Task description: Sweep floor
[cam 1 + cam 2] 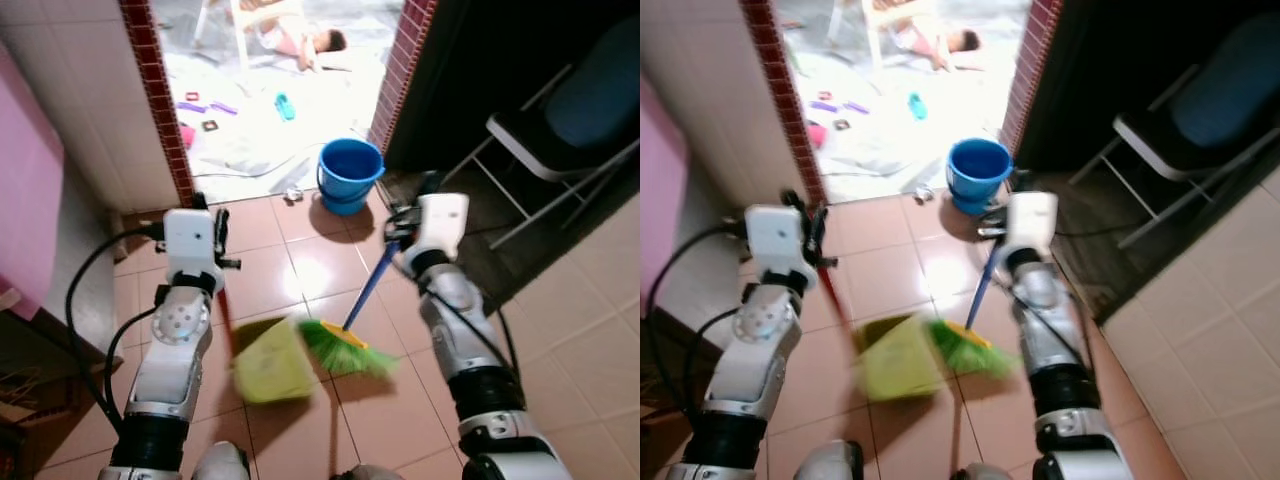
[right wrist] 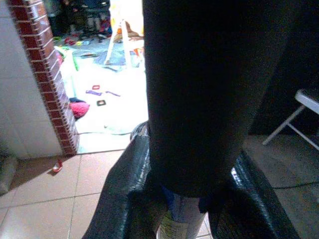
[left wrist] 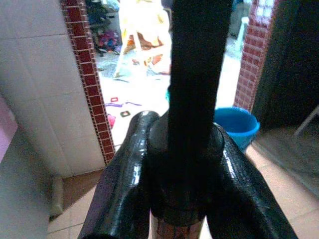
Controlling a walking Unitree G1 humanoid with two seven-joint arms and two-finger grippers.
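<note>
A green-bristled broom (image 1: 345, 346) and a yellow-green dustpan (image 1: 270, 362) meet on the tiled floor (image 1: 300, 262), just before a blue bucket (image 1: 349, 174). The right gripper (image 2: 185, 199) clenches the broom's blue handle; the left gripper (image 3: 180, 199) clenches the dustpan's red handle.

Dustpan (image 1: 270, 362) left of broom (image 1: 345, 347), touching; bucket (image 1: 349, 174) ahead by doorway; chair (image 1: 560, 130) far right.

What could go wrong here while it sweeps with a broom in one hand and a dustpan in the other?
1. The blue bucket stands just ahead of the broom; a wide stroke by the right gripper might knock it.
2. The dustpan in the left gripper looks blurred, so dirt could miss it.
3. A person lies beyond the doorway.
</note>
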